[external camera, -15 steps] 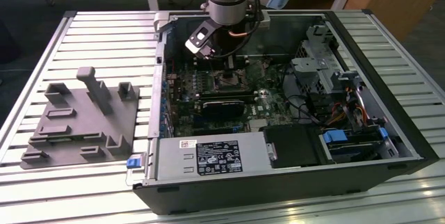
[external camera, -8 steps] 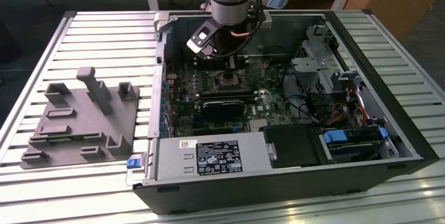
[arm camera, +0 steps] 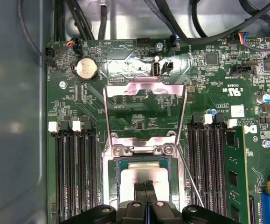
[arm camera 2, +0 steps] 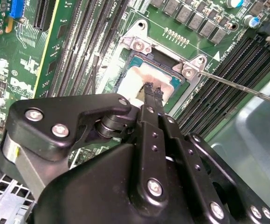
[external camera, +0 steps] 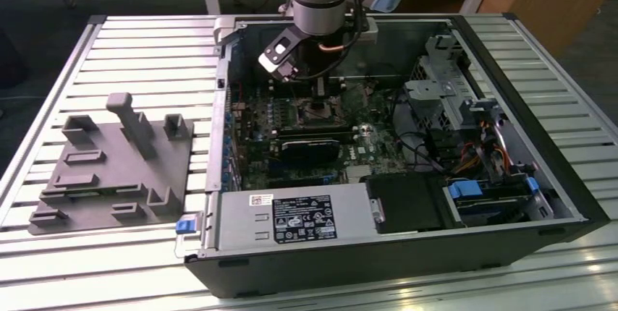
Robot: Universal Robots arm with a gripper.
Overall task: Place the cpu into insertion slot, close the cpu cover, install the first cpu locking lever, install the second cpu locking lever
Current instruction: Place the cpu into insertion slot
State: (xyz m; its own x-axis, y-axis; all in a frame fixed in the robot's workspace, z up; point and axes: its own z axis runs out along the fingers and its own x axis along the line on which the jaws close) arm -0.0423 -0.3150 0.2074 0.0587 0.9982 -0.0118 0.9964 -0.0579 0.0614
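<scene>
The cpu [arm camera: 137,176], a pale silvery square, lies in the insertion slot [arm camera: 110,163] on the green motherboard; it is also in the second wrist view [arm camera 2: 137,77]. My gripper [arm camera: 146,185] is shut, its black fingertips [arm camera 2: 149,91] pressed together over the middle of the cpu's face, with nothing held between them. The cpu cover [arm camera: 145,87], a thin metal frame, stands swung open on the far side of the slot's hinge. A thin locking lever [arm camera 2: 237,86] sticks out unlatched beside the slot. In the exterior view the arm reaches down into the case over the slot [external camera: 314,112].
Black memory slots [arm camera: 74,172] flank the socket on both sides. A black card [external camera: 311,148] lies just on the near side of it in the exterior view, with a power supply [external camera: 280,220], drive bays and cables [external camera: 483,152] around it. A grey fixture [external camera: 106,159] sits on the table at the exterior view's left.
</scene>
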